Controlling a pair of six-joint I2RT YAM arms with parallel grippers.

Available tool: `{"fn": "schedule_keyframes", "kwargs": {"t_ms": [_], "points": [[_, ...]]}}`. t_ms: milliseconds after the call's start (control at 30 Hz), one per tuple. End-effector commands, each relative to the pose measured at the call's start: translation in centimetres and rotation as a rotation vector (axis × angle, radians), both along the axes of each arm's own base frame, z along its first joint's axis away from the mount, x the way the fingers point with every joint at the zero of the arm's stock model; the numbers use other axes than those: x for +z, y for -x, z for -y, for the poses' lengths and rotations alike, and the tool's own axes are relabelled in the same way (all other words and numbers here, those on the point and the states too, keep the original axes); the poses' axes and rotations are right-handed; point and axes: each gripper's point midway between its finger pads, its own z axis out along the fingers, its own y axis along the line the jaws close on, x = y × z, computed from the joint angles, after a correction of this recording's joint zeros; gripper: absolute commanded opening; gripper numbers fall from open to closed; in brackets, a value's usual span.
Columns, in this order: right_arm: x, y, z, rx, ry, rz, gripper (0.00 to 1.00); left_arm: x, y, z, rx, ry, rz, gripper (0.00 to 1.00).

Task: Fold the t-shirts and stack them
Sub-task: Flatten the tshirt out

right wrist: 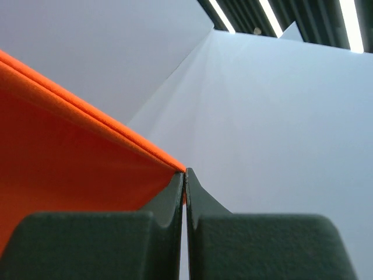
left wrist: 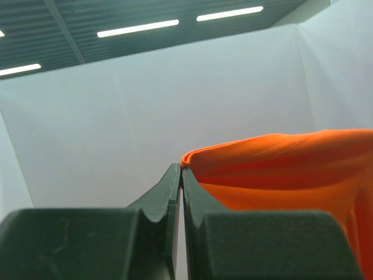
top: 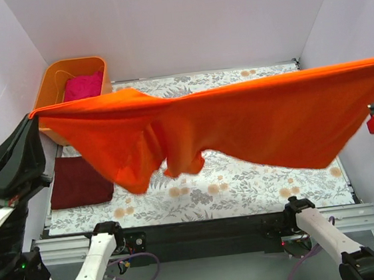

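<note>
1. The orange shirt (top: 238, 118) is hanging stretched in the air above the table (top: 245, 187).
2. The tub (top: 51, 84) is sitting at the far left, holding the pink shirt (top: 82, 86).
3. The maroon shirt (top: 78, 183) is lying folded at the table's left.
4. The left gripper (left wrist: 181, 175) and right gripper (right wrist: 185, 178) are each pinching an end of the orange shirt's upper edge, jaws closed.

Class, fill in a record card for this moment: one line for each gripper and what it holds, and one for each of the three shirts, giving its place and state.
left gripper: shut on one edge of the orange-red t-shirt
right gripper: shut on the shirt's opposite edge
orange-red t-shirt: unfolded, stretched in the air between the grippers, middle sagging above the table
maroon t-shirt: folded, lying flat at the table's left side
pink t-shirt: inside the orange tub at the far left; fold unclear
</note>
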Motion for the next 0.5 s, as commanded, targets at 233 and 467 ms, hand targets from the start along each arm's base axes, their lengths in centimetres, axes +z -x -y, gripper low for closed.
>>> {"fn": "schedule_keyframes", "kwargs": {"t_ms": [233,467], "points": [[-3.6,-5.0,-1.7,-0.013,0.150,-0.066,0.01,-3.0,-6.8,-2.2,0.167,-0.032,-0.210,0.00],[-18.8,-12.4,-4.8,0.082,0.285,-0.398,0.01,-15.9,-14.5,-0.2,0.071,-0.132,-0.525,0.00]]}}
